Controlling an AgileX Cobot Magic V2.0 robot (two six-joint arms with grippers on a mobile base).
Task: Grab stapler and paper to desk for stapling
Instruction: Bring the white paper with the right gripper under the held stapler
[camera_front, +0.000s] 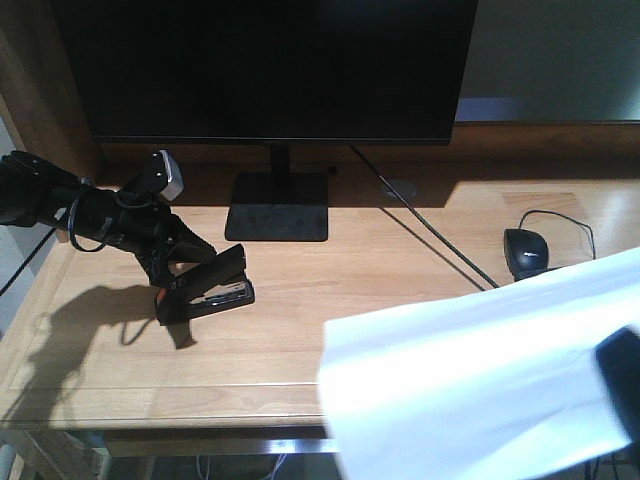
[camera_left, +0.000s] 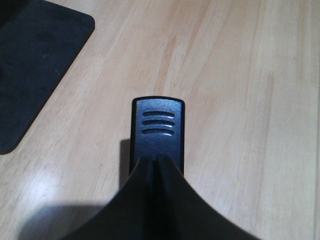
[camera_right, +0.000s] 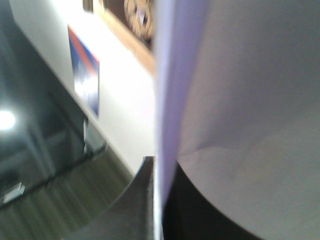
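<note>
Looking at the front view, I am seeing the left gripper (camera_front: 168, 288) clamping the stapler (camera_front: 215, 285) by its rear end at centre left, its nose tilting upward over the desk (camera_front: 400, 270), below and left of the monitor stand (camera_front: 278, 208). The right gripper (camera_front: 620, 385) is pinching the paper (camera_front: 470, 370) at lower right, the sheet spreading over the desk's front edge, below the mouse (camera_front: 527, 250).
</note>
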